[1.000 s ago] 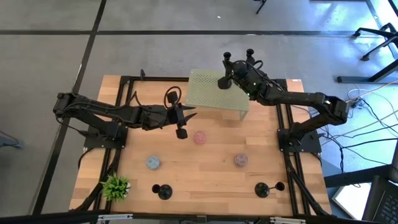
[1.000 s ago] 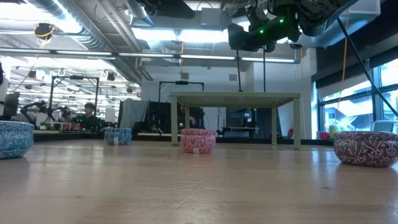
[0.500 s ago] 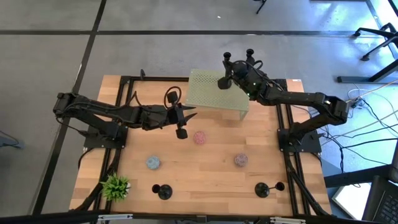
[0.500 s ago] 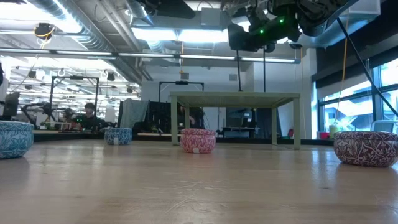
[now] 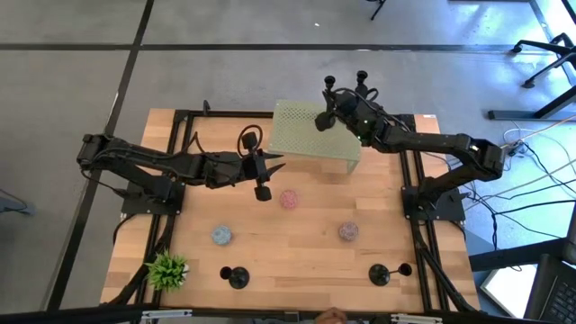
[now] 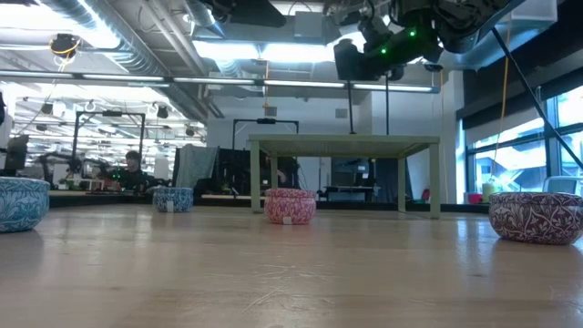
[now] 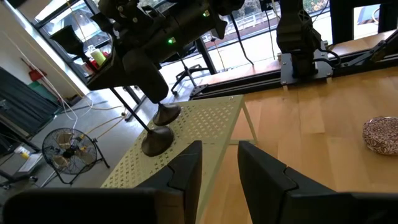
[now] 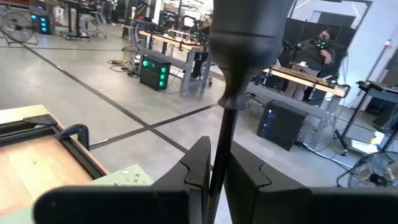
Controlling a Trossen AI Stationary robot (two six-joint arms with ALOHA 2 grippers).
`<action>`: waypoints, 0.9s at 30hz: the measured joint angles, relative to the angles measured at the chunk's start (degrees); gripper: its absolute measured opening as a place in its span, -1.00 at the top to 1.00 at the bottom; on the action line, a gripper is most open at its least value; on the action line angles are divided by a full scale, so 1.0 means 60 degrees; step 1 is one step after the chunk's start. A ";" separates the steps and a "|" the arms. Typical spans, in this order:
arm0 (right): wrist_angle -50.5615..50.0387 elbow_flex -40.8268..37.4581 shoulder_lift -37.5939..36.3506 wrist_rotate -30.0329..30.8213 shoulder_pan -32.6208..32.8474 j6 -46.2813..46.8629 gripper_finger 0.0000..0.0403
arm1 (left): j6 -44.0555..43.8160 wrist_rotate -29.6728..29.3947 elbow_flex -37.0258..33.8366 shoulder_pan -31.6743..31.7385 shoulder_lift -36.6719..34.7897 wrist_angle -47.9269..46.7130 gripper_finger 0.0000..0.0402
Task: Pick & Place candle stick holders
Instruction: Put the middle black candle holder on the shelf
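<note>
I've got the right claw (image 5: 331, 115) clamped on one candle stick holder's (image 5: 324, 119) stem over the green stand (image 5: 297, 144), left claw (image 5: 262, 183) hanging empty mid-desk, and two more holders (image 5: 236, 276) wait at the desk (image 5: 297, 243) front edge.

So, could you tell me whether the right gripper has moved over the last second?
Barely. The right gripper, shut on a candle stick holder, hangs over the green perforated stand; in the low view the gripper has sunk slightly.
</note>
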 joint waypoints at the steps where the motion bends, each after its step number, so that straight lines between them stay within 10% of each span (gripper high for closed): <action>1: 0.0009 -0.0001 -0.0004 0.0091 0.0000 -0.0001 0.80 | 0.0003 0.0000 0.0000 0.0000 0.0000 0.0000 0.50; 27: 0.0488 -0.0002 -0.0011 0.0010 0.0000 -0.0327 0.78 | 0.0002 0.0000 -0.0002 0.0000 0.0000 0.0004 0.50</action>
